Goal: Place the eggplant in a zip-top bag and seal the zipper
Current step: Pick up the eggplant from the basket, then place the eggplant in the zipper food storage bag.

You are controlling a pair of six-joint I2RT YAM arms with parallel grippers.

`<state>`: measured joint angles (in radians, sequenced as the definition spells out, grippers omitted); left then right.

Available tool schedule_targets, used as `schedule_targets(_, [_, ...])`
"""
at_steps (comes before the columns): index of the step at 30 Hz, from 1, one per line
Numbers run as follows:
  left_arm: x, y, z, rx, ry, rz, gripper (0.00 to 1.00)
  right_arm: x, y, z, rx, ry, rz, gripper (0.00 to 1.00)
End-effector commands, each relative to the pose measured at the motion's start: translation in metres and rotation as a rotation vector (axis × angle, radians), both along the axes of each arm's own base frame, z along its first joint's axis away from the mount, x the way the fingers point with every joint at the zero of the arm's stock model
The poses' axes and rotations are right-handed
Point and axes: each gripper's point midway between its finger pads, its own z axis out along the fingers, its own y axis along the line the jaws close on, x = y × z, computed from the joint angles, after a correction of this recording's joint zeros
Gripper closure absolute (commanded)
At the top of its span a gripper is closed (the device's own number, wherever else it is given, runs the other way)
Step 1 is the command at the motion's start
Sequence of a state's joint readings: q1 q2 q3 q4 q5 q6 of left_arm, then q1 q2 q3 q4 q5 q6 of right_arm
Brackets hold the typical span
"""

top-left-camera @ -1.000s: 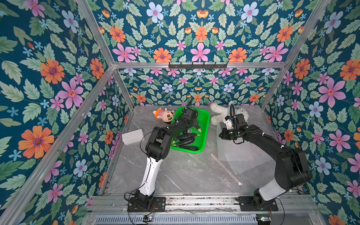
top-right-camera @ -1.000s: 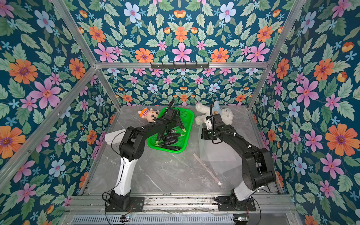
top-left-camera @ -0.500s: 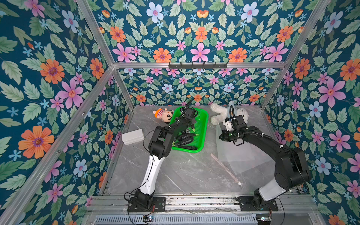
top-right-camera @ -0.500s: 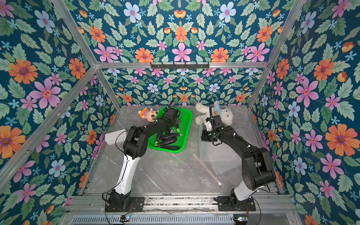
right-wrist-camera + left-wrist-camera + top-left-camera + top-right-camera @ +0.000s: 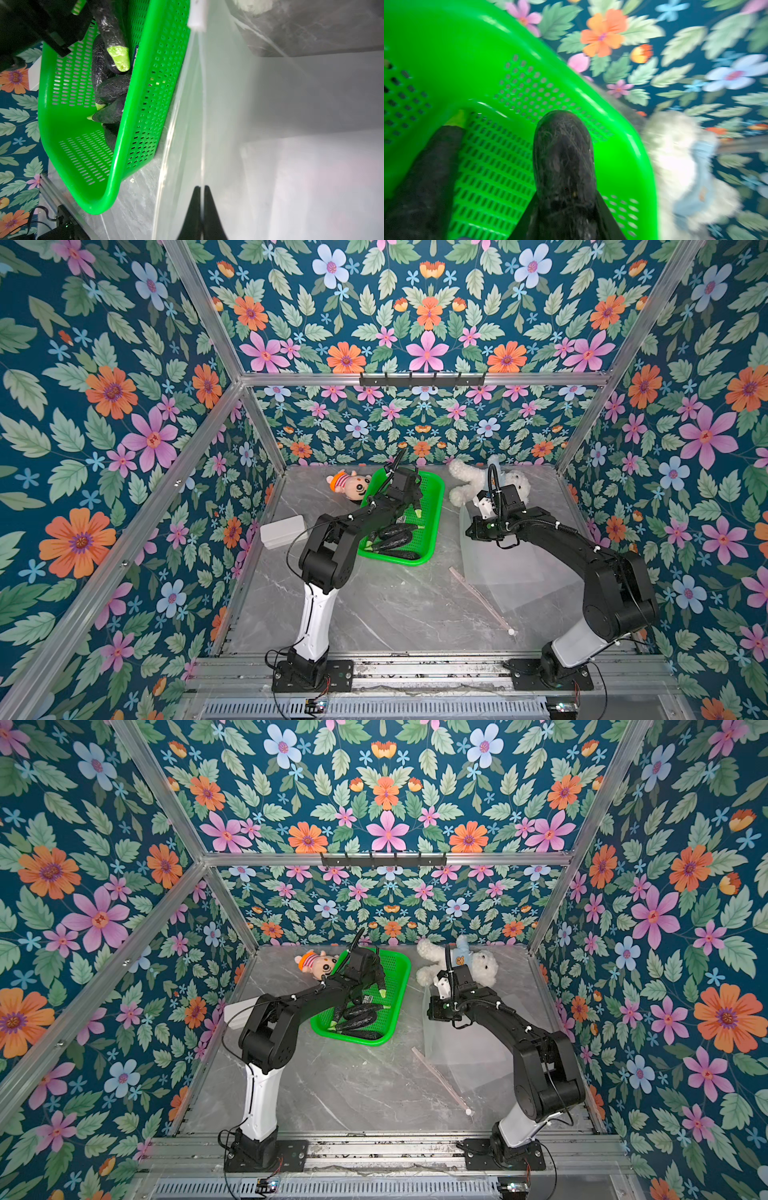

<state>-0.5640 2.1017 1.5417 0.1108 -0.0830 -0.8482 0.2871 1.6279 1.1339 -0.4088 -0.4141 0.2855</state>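
My left gripper (image 5: 565,204) is clamped on a dark purple eggplant (image 5: 563,153) just above the green perforated plastic basket (image 5: 116,166). The right gripper (image 5: 201,190) pinches the translucent zip-top bag (image 5: 291,166) beside that basket. My worries: the slick skin slips, or the floppy mouth sags closed.

Lighting was bright, even; top views sharp. Left wrist view smeared; glare streaked the green perforated plastic basket (image 5: 591,99).
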Motion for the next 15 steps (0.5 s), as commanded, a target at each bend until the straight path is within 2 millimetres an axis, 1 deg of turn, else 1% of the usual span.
schedule_targets(1, [-0.006, -0.023, 0.049, -0.126, -0.150, -0.078, 0.68, -0.005, 0.012, 0.004, 0.065, 0.035, 0.044, 1.00])
schedule_targets(3, [-0.017, -0.032, 0.065, -0.171, -0.182, -0.111, 0.68, -0.005, 0.016, 0.007, 0.087, 0.042, 0.053, 1.00])
schedule_targets(5, [-0.028, -0.039, 0.075, -0.224, -0.204, -0.141, 0.68, -0.006, 0.020, 0.011, 0.108, 0.044, 0.064, 1.00])
schedule_targets(6, [-0.035, -0.042, 0.083, -0.259, -0.227, -0.154, 0.68, -0.006, 0.021, -0.002, 0.107, 0.081, 0.061, 1.00])
schedule_targets(11, [-0.059, -0.052, 0.109, -0.359, -0.286, -0.179, 0.67, -0.005, 0.027, -0.002, 0.152, 0.096, 0.065, 1.00])
schedule_targets(13, [-0.071, -0.064, 0.122, -0.398, -0.323, -0.215, 0.67, -0.004, 0.030, -0.002, 0.171, 0.102, 0.064, 1.00])
schedule_targets(15, [-0.083, -0.075, 0.130, -0.415, -0.355, -0.238, 0.67, -0.003, 0.031, -0.002, 0.181, 0.109, 0.062, 1.00])
